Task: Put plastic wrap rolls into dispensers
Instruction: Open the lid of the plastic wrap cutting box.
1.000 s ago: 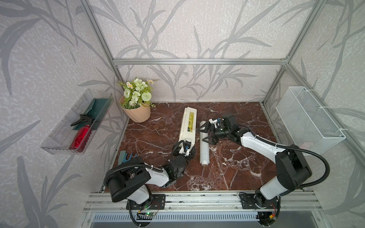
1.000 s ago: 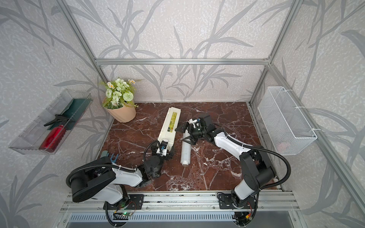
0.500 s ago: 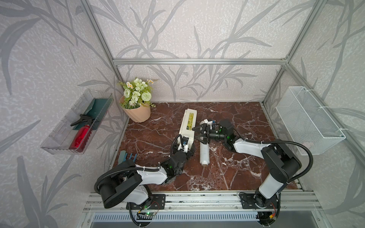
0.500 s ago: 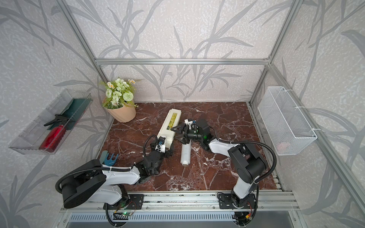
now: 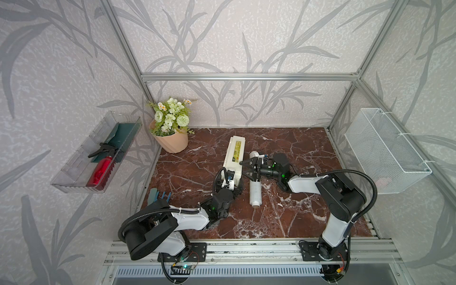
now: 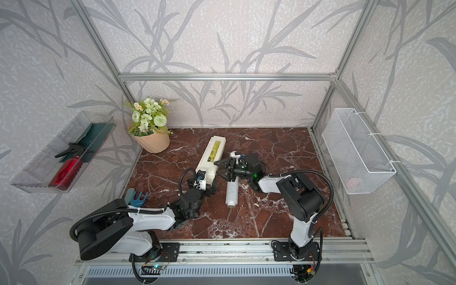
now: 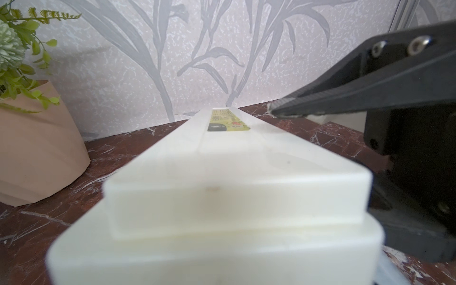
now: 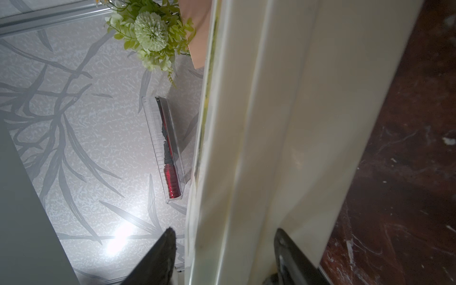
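**Catalogue entry: dispenser and plastic wrap roll on a marble tabletop**

Dispenser (image 5: pixel 235 158): a long, narrow box of smooth cream-white plastic. The lid was found down, with a yellow-green label (image 7: pixel 229 122) on its far half. The box was found near the middle of the tabletop (image 5: pixel 296 209), a glossy red-brown marble veined in white. Its long axis was directed front to back, with the far end tipped slightly to the robot's right.

Plastic wrap roll (image 5: pixel 255 190): a slim cylinder of whitish translucent film. It was found flat on the tabletop just right of the dispenser, nearly parallel to it and outside the box. It was crossed from above by the right end effector (image 5: pixel 244 170).

Right end effector: the jaws were set partly apart, bracketing the dispenser's right long edge. In the right wrist view a sliver of wall was seen between one fingertip (image 8: pixel 169 239) and the box. No clamping was seen.

Left end effector (image 5: pixel 228 188): it was placed at the dispenser's near end, with the jaws spread wide to either side. Whether the box was clamped could not be told.

The stepped profile of the near end was shown only by the left wrist view. The roll was made out plainly in both top views alone.
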